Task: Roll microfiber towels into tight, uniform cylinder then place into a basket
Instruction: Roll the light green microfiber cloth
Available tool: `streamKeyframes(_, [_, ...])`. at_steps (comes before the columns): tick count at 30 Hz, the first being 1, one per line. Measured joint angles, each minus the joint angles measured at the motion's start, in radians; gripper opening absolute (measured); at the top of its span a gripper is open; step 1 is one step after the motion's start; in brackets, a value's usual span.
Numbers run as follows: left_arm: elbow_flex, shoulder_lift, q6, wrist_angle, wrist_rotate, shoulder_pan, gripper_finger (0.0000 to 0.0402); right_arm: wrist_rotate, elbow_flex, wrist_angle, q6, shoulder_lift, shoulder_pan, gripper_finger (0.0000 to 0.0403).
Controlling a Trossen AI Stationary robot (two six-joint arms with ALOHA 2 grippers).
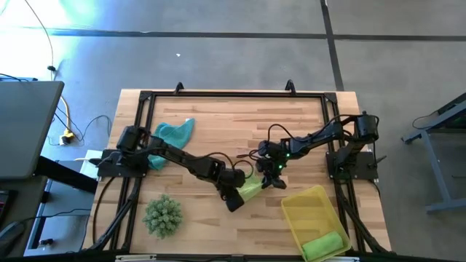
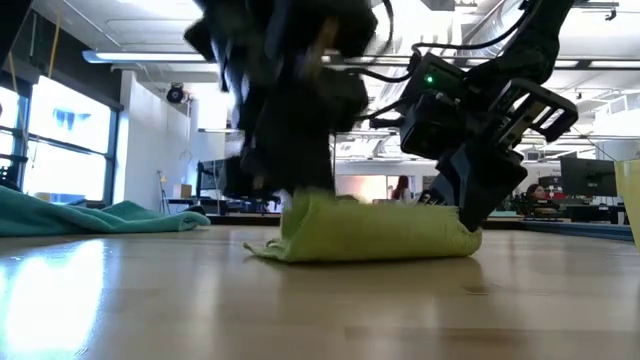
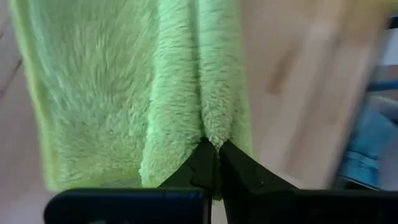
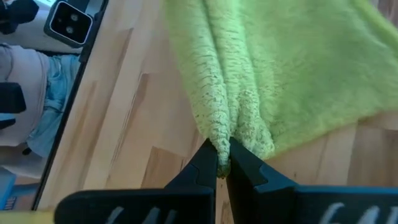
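A light green microfiber towel (image 1: 251,189) lies partly rolled on the wooden table (image 1: 218,109), near its middle. My left gripper (image 1: 237,196) is shut on the roll's left end, my right gripper (image 1: 274,180) on its right end. In the low view the towel (image 2: 370,232) rests on the table as a loose, flattened roll. A teal towel (image 1: 175,133) lies crumpled at the far left. The yellow basket (image 1: 309,207) stands at the near right, with a rolled green towel (image 1: 325,245) lying in it. My left gripper pinches a raised fold (image 3: 208,127) of the green towel between its two fingertips, slanting down onto the towel's left end (image 2: 300,215). The towel lies on the table beyond the fingers. How many layers are caught, I cannot tell. My right gripper pinches a bunched fold at the towel's edge (image 4: 221,140) between its two fingertips, slanting down at the right end (image 2: 465,232). The cloth puckers into ridges at the fingers. The rest of the towel spreads out on the table.
A spiky green plant-like ball (image 1: 162,215) sits at the near left. A black frame (image 1: 233,94) runs around the table top. Bare wood lies at the far middle and between the ball and the basket.
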Motion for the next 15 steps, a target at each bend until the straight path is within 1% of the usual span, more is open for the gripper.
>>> streamKeyframes(2, [0.006, -0.015, -0.013, 0.014, 0.012, 0.0, 0.0003, -0.004, 0.0, -0.001, 0.0, -0.001, 0.0, 0.0])
streamKeyframes(5, [0.001, -0.021, -0.07, -0.093, -0.031, -0.001, 0.0003, 0.003, 0.001, 0.018, 0.007, -0.001, 0.0, 0.0])
streamKeyframes(8, [0.005, -0.012, -0.121, -0.138, -0.065, -0.005, 0.0003, 0.012, 0.0, 0.041, 0.012, -0.001, -0.001, 0.0])
streamKeyframes(12, [0.003, 0.011, -0.115, -0.126, -0.064, -0.02, 0.0003, 0.015, -0.002, 0.084, 0.011, 0.0, 0.0, 0.0002])
streamKeyframes(15, [0.005, 0.026, -0.112, -0.139, -0.054, -0.024, 0.0003, 0.012, -0.002, 0.102, -0.039, -0.002, -0.003, 0.002])
